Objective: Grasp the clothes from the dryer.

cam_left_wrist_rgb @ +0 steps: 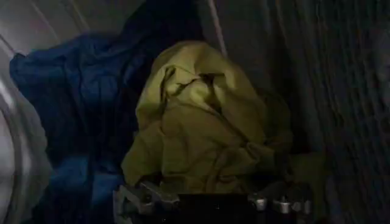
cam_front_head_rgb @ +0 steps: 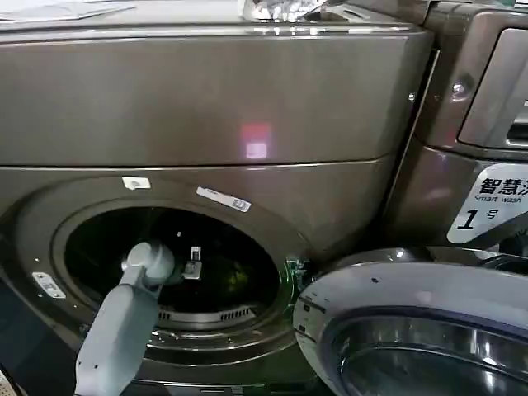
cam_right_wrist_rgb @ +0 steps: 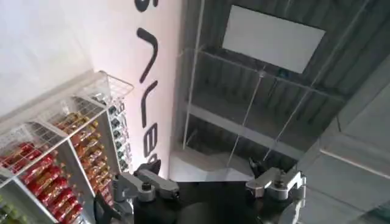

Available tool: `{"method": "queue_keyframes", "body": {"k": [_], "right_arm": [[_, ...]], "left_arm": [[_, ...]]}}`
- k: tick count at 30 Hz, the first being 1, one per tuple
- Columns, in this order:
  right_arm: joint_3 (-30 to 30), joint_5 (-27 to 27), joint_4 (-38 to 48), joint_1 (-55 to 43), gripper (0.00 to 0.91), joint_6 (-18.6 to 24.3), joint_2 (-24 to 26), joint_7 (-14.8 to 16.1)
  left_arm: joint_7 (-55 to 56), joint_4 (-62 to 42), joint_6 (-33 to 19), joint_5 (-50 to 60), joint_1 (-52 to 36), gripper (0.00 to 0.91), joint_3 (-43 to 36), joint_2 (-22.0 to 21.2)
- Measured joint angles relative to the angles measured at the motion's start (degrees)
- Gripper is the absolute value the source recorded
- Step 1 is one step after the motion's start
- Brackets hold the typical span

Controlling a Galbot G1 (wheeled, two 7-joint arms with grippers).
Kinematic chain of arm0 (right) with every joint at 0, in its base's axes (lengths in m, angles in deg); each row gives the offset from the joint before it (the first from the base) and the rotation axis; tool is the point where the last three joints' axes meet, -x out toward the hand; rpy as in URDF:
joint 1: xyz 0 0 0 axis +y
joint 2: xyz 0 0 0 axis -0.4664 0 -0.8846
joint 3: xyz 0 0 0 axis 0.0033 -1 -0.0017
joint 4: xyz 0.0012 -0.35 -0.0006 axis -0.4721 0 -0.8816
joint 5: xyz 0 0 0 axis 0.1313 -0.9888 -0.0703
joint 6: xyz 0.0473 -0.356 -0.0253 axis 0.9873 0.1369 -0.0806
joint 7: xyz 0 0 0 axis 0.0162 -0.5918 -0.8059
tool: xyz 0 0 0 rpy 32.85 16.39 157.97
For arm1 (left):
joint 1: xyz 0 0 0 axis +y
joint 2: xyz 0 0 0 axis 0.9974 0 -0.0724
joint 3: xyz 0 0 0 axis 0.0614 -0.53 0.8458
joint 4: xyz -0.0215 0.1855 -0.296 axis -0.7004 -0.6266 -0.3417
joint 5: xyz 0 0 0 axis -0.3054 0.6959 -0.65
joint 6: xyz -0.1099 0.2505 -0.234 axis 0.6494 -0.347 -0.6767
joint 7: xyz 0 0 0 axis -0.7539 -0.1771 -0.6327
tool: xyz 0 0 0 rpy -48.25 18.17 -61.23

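Spread-open left gripper (cam_left_wrist_rgb: 213, 204) just before yellow-green clothes (cam_left_wrist_rgb: 201, 122) on blue fabric (cam_left_wrist_rgb: 79, 103) inside dryer (cam_front_head_rgb: 247, 107).

A wire rack (cam_right_wrist_rgb: 58, 161) stocked with red-labelled bottles stands against a white wall bearing large black lettering (cam_right_wrist_rgb: 146, 91). Overhead, a dark ceiling of exposed beams and thin rods carries a pale rectangular panel (cam_right_wrist_rgb: 273, 38), with daylight washing the white wall.
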Motion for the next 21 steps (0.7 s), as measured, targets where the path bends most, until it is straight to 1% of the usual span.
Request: {"method": "queue_keyframes", "body": {"k": [1,2,6,11,21], "right_arm": [[0.0,0.0,0.0,0.0,0.907,0.0,0.0,0.0],[0.0,0.0,0.0,0.0,0.907,0.0,0.0,0.0],[0.1,0.1,0.1,0.1,0.907,0.1,0.0,0.0],[0.3,0.1,0.2,0.2,0.907,0.1,0.1,0.0],[0.2,0.1,0.2,0.2,0.907,0.1,0.1,0.1]], "left_arm": [[0.0,0.0,0.0,0.0,0.0,0.216,0.0,0.0],[0.0,0.0,0.1,-0.1,0.1,0.205,0.1,0.0],[0.0,0.0,0.2,-0.4,0.3,0.193,0.1,0.1],[0.2,0.0,0.3,-0.4,0.7,0.148,0.2,-0.1],[0.2,0.7,0.3,-0.6,1.0,0.125,0.6,0.1]]}}
